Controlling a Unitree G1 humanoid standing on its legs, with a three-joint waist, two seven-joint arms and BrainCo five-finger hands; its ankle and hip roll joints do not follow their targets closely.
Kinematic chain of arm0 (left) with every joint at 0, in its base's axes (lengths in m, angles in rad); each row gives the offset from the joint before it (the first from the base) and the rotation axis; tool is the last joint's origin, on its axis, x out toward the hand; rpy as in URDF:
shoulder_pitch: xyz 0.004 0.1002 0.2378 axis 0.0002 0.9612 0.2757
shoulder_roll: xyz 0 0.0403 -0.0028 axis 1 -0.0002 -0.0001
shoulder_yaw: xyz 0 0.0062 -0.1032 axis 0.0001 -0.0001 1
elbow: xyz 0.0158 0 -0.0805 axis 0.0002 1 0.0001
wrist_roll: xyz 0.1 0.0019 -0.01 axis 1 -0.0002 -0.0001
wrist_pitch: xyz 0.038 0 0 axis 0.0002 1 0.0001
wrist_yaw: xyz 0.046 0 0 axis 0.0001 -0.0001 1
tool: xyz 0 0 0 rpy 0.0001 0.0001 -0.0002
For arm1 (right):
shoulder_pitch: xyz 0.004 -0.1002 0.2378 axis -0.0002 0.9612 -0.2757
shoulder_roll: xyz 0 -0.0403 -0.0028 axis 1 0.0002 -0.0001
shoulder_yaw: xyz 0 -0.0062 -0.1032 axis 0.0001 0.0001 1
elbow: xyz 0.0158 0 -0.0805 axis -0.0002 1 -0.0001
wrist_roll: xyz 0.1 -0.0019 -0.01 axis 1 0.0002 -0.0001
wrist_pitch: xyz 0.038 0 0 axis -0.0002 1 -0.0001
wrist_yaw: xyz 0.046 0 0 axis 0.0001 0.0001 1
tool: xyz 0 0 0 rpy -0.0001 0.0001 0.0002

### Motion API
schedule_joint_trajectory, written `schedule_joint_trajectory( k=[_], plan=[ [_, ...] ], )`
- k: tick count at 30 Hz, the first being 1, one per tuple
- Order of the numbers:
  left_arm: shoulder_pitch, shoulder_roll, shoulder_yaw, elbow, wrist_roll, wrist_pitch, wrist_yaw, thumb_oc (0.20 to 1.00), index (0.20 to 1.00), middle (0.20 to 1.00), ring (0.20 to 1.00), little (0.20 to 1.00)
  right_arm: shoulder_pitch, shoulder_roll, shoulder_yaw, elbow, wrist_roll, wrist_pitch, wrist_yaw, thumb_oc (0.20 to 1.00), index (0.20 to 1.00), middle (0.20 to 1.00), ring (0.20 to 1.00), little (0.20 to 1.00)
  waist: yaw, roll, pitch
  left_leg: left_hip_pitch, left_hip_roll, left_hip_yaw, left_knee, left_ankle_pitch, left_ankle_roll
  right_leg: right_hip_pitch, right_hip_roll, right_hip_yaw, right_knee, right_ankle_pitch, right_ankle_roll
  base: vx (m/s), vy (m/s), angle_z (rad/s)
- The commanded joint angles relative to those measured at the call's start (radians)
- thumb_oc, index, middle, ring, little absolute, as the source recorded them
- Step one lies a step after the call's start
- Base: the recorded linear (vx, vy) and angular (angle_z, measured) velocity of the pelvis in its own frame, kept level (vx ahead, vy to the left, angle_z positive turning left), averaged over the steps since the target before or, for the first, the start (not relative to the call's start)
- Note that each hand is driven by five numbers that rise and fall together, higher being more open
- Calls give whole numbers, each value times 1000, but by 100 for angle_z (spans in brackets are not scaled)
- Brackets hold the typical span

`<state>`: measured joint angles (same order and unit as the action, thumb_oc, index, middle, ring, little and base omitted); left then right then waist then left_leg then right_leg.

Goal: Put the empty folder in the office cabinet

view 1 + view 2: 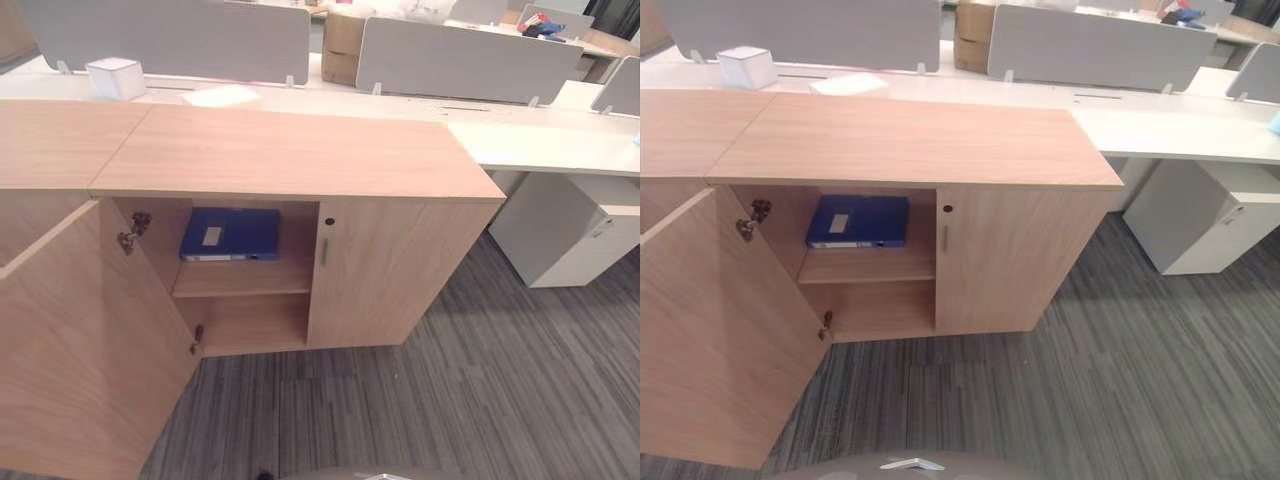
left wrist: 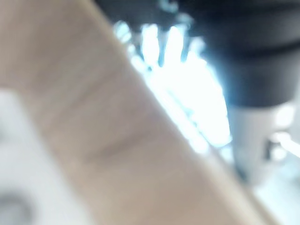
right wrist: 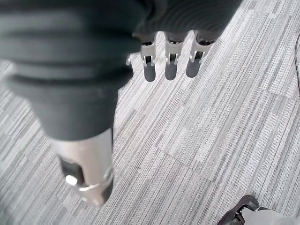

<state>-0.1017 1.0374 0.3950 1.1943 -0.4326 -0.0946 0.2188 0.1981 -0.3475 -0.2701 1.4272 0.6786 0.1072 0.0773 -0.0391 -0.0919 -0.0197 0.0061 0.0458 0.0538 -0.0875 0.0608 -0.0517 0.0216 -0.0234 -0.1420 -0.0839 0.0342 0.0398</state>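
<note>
Wooden cabinet standing on grey striped carpet, left door swinging wide open, right door closed. Upper shelf carrying blue folder, lying flat toward shelf's back, white-labelled spine facing front edge. Lower shelf sitting bare. Cabinet top running flush with neighbouring wooden top at left edge. White desk standing behind, white box sitting near its left end, white pedestal standing on carpet beneath its right end.
</note>
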Motion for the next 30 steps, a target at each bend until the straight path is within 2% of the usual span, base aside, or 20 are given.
schedule_joint_trajectory(
  k=[1, 2, 3, 5, 17, 18, 19, 20, 21, 23, 30],
  plan=[
    [-24, -94, 38, -66, -134, -48, -8, 1000, 1000, 1000, 1000, 1000, -28, -17, 25, 60, -37, -15, -3, 1000, 1000, 1000, 1000, 1000, -18, 2, 33, 42, 7, 10, 0, -113, -12, 2, -42, 42, -3, -14, 101, 0, 0, 0],
    [8, -159, 62, -178, -193, -76, 0, 1000, 1000, 1000, 1000, 1000, -26, -5, 20, 63, -44, -11, 2, 1000, 1000, 1000, 1000, 1000, -13, 3, 34, 42, 5, 5, 0, -114, -11, 6, -43, 41, -3, -16, 98, 0, 0, 0],
    [14, -163, 66, -185, -193, -74, 3, 1000, 1000, 1000, 1000, 1000, -25, -6, 21, 63, -45, -11, 2, 1000, 1000, 1000, 1000, 1000, -14, 4, 34, 43, 5, 5, 0, -114, -11, 6, -43, 41, -3, -16, 98, -2, -15, 4],
    [70, -242, 77, -334, -223, -105, 5, 1000, 1000, 1000, 1000, 1000, -26, 3, 20, 65, -71, -9, 10, 1000, 1000, 1000, 1000, 1000, -5, 7, 37, 44, 4, 0, 0, -113, -10, 11, -43, 36, -3, -17, 95, -7, -20, 7],
    [88, -259, 77, -420, -241, -129, -21, 1000, 1000, 1000, 1000, 1000, -44, 0, 52, 61, -128, -5, 30, 1000, 1000, 1000, 1000, 1000, -3, 30, 43, 50, 1, -8, 0, -108, -12, 24, -43, 35, -2, -21, 86, -4, -12, 3],
    [98, -281, 77, -536, -222, -133, 4, 1000, 1000, 1000, 1000, 1000, -44, 5, 47, 65, -136, -7, 25, 1000, 1000, 1000, 1000, 1000, 1, 34, 42, 50, 0, -10, 0, -107, -11, 25, -43, 35, -2, -21, 86, 0, 0, 0],
    [104, -286, 83, -550, -216, -125, 11, 1000, 1000, 1000, 1000, 1000, -44, 5, 49, 64, -136, -7, 24, 1000, 1000, 1000, 1000, 1000, 0, 33, 42, 51, 1, -10, 0, -107, -11, 25, -43, 35, -2, -22, 86, 0, 0, 0],
    [114, -278, 83, -649, -192, -120, 8, 1000, 1000, 1000, 1000, 1000, -51, 9, 48, 57, -136, -2, 40, 1000, 1000, 1000, 1000, 1000, 1, 36, 43, 50, 0, -10, 0, -107, -11, 27, -43, 34, -3, -22, 85, 3, -26, 9],
    [157, -345, 68, -762, -151, -118, 14, 1000, 1000, 1000, 1000, 1000, -49, 18, 62, 57, -157, 1, 42, 1000, 1000, 1000, 1000, 1000, 3, 38, 44, 50, 0, -11, 0, -106, -10, 27, -42, 34, -3, -22, 84, 0, -28, 10],
    [176, -387, 60, -812, -131, -118, 7, 1000, 1000, 1000, 1000, 1000, -51, 20, 65, 62, -169, -2, 41, 1000, 1000, 1000, 1000, 1000, 2, 39, 46, 50, 0, -12, 0, -105, -9, 27, -42, 34, -3, -23, 82, -4, -19, 13],
    [195, -480, 38, -923, -178, -124, -8, 1000, 1000, 1000, 1000, 1000, -51, 14, 60, 63, -197, 0, 37, 1000, 1000, 1000, 1000, 1000, 0, 47, 51, 48, -1, -12, 0, -104, -7, 27, -41, 37, -3, -22, 79, -1, -4, 5]
  ],
)
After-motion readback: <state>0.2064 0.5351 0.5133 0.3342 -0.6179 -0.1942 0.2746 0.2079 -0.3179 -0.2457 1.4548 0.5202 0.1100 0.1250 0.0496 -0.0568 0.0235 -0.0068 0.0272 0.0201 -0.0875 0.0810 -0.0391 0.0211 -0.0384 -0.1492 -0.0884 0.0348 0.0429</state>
